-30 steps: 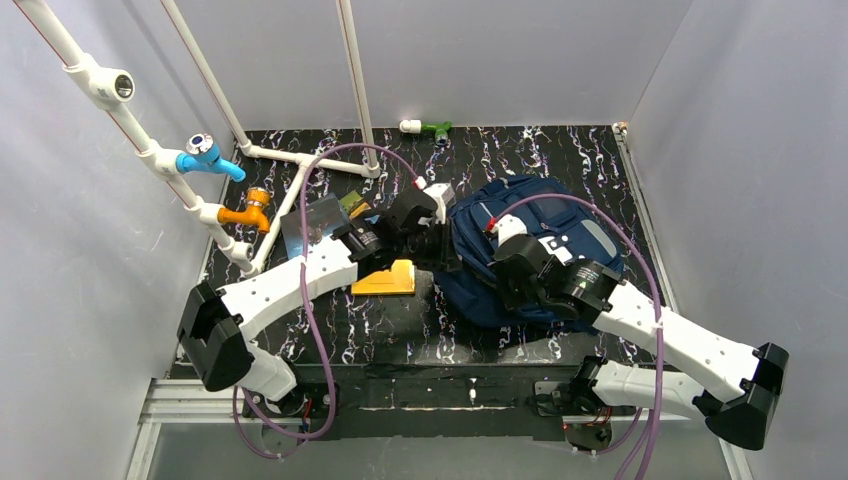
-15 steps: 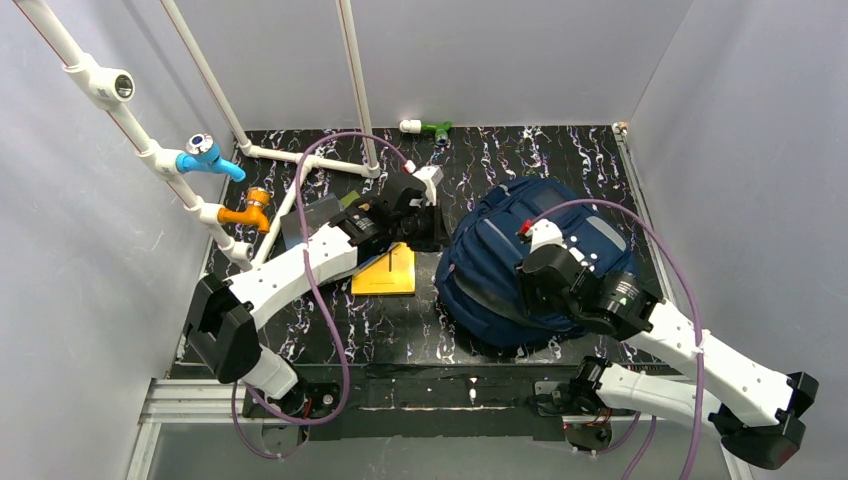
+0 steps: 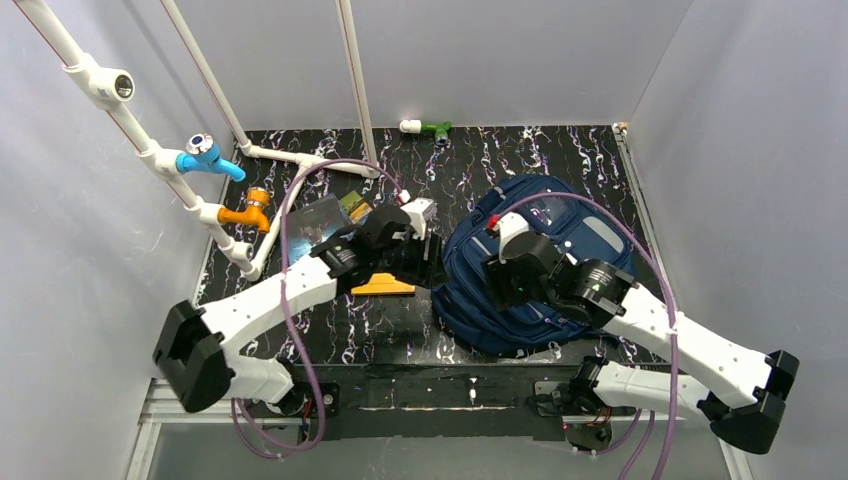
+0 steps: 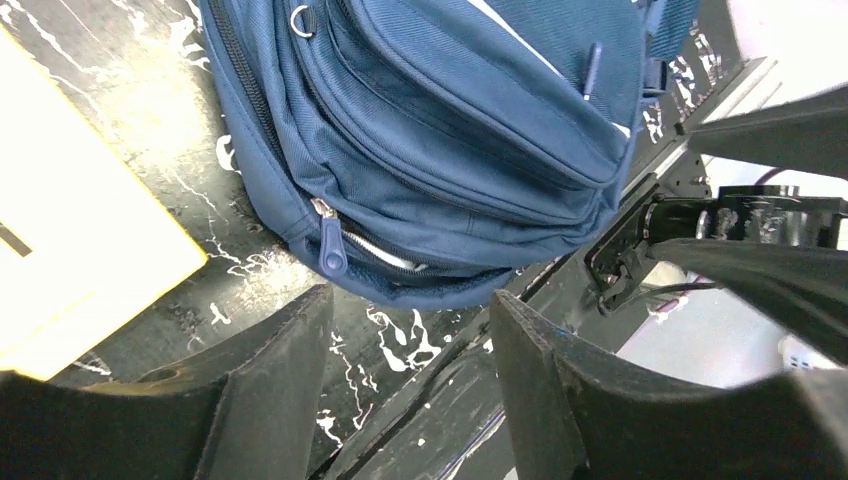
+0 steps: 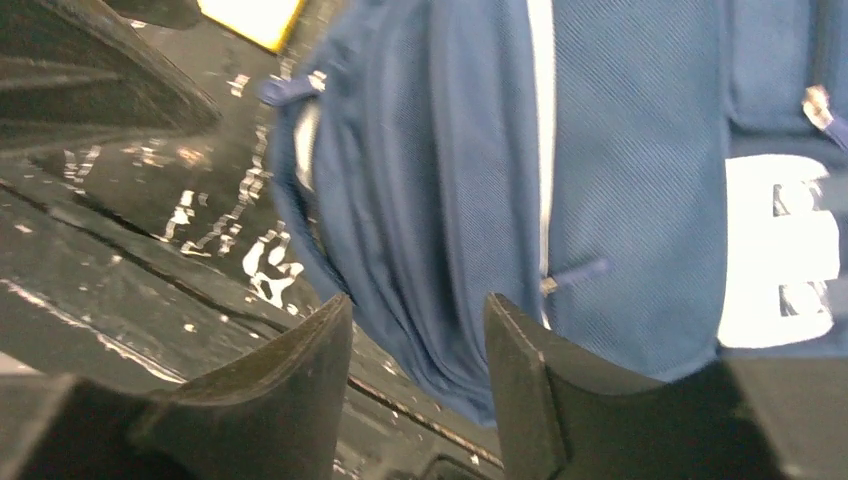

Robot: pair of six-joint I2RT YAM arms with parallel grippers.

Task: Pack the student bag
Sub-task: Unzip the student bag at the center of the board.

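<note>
Overhead, the student bag [image 3: 575, 235] lies centre-right on the counter [image 3: 560, 150]. Left wrist: left end effector [image 4: 400, 370] spread, empty, the bag's zip pull [image 4: 331, 245] just above it in frame. Right wrist: right end effector [image 5: 415, 370] spread, the bag's edge showing between its fingers.

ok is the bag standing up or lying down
Lying down: the student bag rests flat on the table, front pockets facing up toward the overhead camera.

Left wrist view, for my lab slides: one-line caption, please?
Open left end effector poised near the zipper pull of the navy backpack, yellow flat item alongside on black marbled table.
</note>
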